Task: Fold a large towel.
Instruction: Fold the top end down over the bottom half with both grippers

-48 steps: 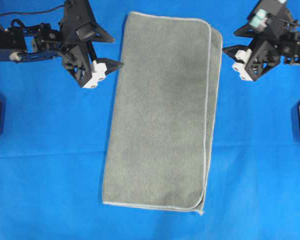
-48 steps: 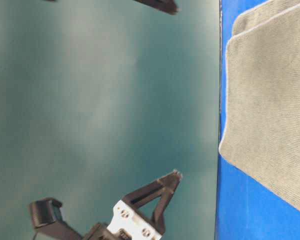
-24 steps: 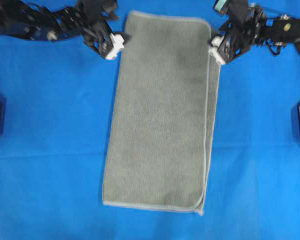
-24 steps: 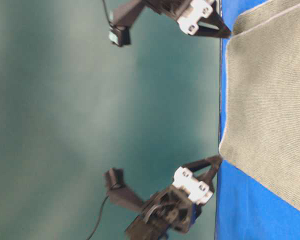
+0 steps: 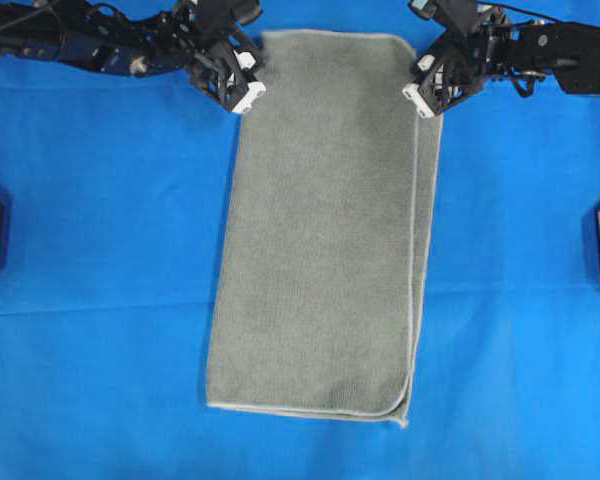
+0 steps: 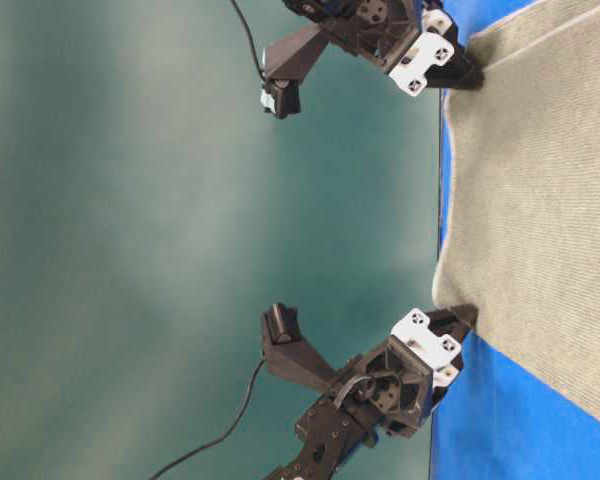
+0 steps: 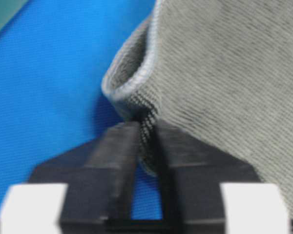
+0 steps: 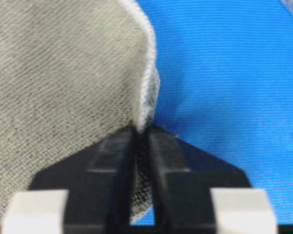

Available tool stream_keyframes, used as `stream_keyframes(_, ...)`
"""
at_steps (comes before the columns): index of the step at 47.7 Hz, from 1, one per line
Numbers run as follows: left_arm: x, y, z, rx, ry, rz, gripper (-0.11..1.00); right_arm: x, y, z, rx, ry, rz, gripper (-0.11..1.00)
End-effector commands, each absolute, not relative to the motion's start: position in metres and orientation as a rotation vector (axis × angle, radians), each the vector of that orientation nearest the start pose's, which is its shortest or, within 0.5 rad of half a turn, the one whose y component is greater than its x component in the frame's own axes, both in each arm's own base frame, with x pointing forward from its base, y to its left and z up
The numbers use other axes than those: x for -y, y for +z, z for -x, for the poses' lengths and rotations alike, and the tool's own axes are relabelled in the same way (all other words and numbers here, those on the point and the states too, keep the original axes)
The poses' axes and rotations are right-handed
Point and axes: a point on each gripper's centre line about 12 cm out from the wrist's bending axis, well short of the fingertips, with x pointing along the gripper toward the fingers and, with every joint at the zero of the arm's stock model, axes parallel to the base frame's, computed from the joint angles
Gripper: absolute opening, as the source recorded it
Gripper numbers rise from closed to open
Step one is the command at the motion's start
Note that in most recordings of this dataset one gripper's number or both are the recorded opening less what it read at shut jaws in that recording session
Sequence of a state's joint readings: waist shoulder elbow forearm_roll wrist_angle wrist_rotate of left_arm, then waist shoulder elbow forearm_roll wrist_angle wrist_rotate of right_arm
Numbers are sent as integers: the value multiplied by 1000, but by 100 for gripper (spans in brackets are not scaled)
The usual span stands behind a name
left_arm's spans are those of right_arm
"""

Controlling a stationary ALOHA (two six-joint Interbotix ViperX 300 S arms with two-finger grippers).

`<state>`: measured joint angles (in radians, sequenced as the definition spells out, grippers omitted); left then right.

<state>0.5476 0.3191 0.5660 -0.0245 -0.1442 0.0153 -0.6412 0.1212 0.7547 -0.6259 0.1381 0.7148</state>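
Nearest the overhead camera's lower edge, the towel [image 5: 320, 250] ends in a rounded hem lying flat on the blue tabletop [image 5: 100, 300], well clear of both arms. It is folded lengthwise into a long grey-green strip (a second layer peeks out along its right side, edged with pale stitching), and it runs straight up the middle of the covering. At the far end, the two upper corners are each gripped. The left tool [image 5: 244, 88] sits at the strip's upper left corner; the left wrist view shows its black fingers [image 7: 112, 161] pressed together with a bunched, curled lip of cloth [image 7: 136, 83] pinched between them. The right tool [image 5: 420, 95] sits at the upper right corner, and the right wrist view shows its fingers [image 8: 115, 165] likewise clamped on the hem, with the fabric rising out of the narrow slot. In the table-level view both tools reach down to the towel's edge, where the cloth lifts slightly off the blue surface at each pinch. Beyond them the arms stretch back toward the far corners.
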Motion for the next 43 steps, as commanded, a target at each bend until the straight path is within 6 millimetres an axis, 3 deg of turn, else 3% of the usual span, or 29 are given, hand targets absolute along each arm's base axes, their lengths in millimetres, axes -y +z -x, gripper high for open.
stream_keyframes(1, -221, 93, -373, -689, 516, 193, 5, 220, 96, -275, -921, -714, -356, 5)
stream_keyframes(10, -221, 108, -369, -677, 520, 189, 3, 225, 104, -281, -900, -713, -337, 5)
stream_keyframes(19, -232, 148, -352, -622, 551, 143, 3, 239, 134, -289, -839, -732, -273, 5)
stream_keyframes(29, -231, 172, -333, -579, 576, 129, 3, 244, 164, -291, -798, -764, -236, 5)
stream_keyframes(36, -205, 190, -326, -551, 537, 114, 3, 218, 186, -292, -768, -731, -206, 5)
stream_keyframes(43, -151, 207, -317, -528, 423, 74, 3, 170, 206, -293, -756, -650, -161, 5)
